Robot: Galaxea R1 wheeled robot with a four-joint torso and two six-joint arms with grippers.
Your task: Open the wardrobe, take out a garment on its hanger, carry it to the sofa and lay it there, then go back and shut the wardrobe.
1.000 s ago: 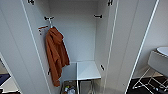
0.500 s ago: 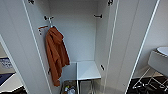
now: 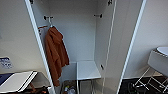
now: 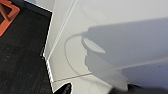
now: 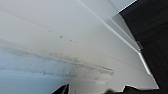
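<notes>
1. Nearest us on the left, a low white table (image 3: 15,81) sits just beside the wardrobe's (image 3: 75,30) left door (image 3: 15,32); on the right a white stool (image 3: 156,61) stands on dark floor (image 3: 140,87).
2. Both doors stand wide open, the right door (image 3: 122,45) angled toward us, so opening looks done and we judge that we are at the closing step.
3. Each wrist view faces a white panel at close range; we cannot tell how far either claw is open or whether it holds anything.
4. Inside, a shelf (image 3: 87,70) sits low on the right, with open room above it.
5. Farther in, an orange hooded garment (image 3: 55,55) hangs at the left on a hanger (image 3: 50,23).
6. We see no maroon jacket on the rail; the next move calls for closing the doors.
</notes>
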